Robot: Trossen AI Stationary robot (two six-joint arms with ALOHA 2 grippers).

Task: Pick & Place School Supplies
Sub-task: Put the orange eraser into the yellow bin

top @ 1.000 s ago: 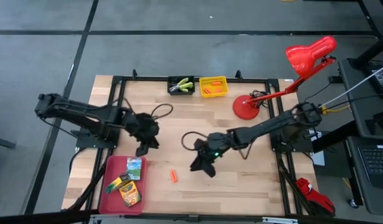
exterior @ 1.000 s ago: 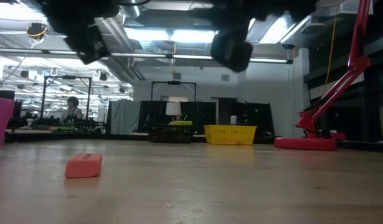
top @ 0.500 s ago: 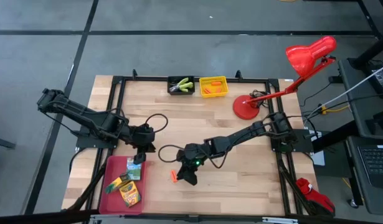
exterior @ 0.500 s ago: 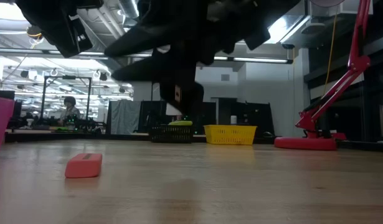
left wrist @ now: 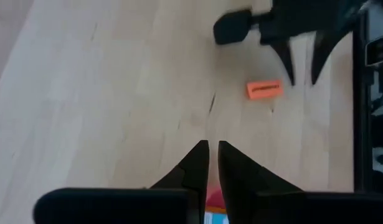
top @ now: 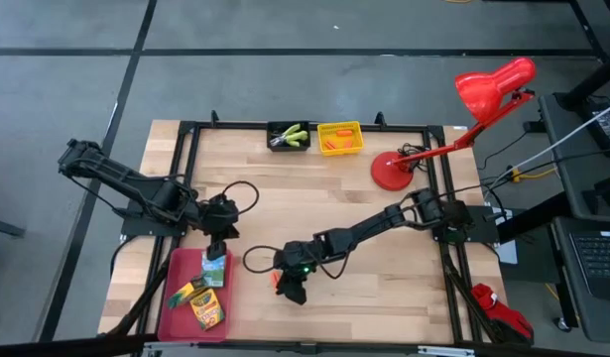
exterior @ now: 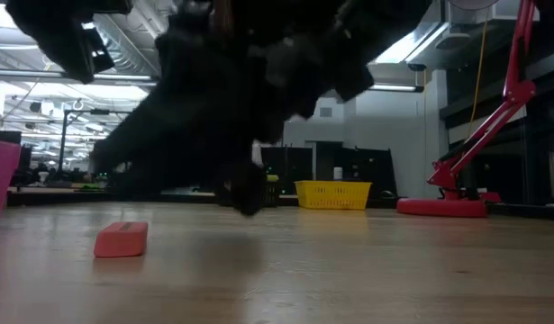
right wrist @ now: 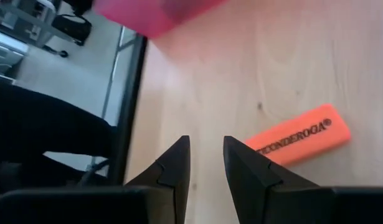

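One stubby orange eraser (top: 276, 280) lies flat on the wood near the table's near edge; it also shows in the low view (exterior: 122, 239). My right gripper (top: 288, 291) hovers just beside it, open by a narrow gap (right wrist: 205, 140), with the eraser (right wrist: 300, 142) off to one side of its fingers. My left gripper (top: 216, 248) is shut (left wrist: 213, 146) over the far edge of the red tray (top: 172, 302). Two yellow-and-green crayon boxes (top: 213, 268) (top: 189, 293) (top: 207, 313) lie flat in that tray. Whether the right finger touches the eraser cannot be told.
At the far edge, a black bin (top: 288, 137) holds the lime-green-handled tools and a yellow bin (top: 340, 138) holds orange pieces. A red desk lamp stands on its base (top: 392, 172) at the far right. Bare wood lies between the arms and the bins.
My right gripper has swept from the table's middle toward the left and near edge, dropping low beside the orange eraser. My left gripper has shifted slightly toward the tray. The eraser and the crayon boxes have stayed where they were.
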